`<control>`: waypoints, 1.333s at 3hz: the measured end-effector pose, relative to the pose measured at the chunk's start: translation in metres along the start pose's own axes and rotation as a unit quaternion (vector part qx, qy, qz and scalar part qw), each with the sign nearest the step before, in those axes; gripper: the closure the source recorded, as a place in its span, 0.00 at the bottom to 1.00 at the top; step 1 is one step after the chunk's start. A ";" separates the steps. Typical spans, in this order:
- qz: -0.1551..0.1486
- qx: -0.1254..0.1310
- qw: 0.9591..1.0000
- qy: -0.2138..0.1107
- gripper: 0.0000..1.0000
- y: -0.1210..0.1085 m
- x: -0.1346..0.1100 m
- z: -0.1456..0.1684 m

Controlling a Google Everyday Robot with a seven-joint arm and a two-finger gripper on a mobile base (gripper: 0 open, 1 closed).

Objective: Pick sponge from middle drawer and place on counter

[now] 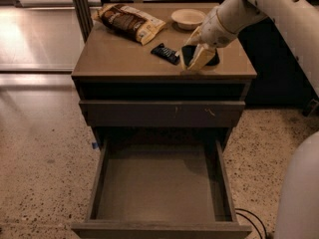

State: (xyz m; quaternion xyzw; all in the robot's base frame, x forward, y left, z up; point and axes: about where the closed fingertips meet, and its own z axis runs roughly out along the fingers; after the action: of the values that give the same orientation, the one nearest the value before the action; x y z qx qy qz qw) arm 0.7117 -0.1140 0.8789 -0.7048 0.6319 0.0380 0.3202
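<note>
My gripper (200,54) is over the front right part of the tan counter (124,59), with the arm coming in from the upper right. It is shut on the sponge (202,59), whose dark green side faces me with a pale gripper finger across it. The sponge's lower edge is at or just above the counter surface; I cannot tell if it touches. Below, the middle drawer (159,183) is pulled out wide, and its flat floor is bare.
On the counter lie a small dark snack wrapper (165,53) just left of the sponge, a chip bag (130,22) at the back left and a pale bowl (188,18) at the back. A closed drawer front with pale scratches (162,113) sits above the open drawer. My white body (299,193) fills the lower right.
</note>
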 end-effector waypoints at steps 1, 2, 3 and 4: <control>0.015 0.016 1.000 -0.019 1.00 -0.024 0.013 0.010; 0.015 0.016 1.000 -0.019 1.00 -0.024 0.013 0.010; 0.049 0.022 0.998 -0.037 1.00 -0.034 0.026 0.013; 0.094 0.040 0.993 -0.062 1.00 -0.057 0.045 0.017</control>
State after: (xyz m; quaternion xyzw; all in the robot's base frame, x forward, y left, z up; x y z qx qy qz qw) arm 0.7788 -0.1447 0.8674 -0.6249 0.6755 0.0863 0.3819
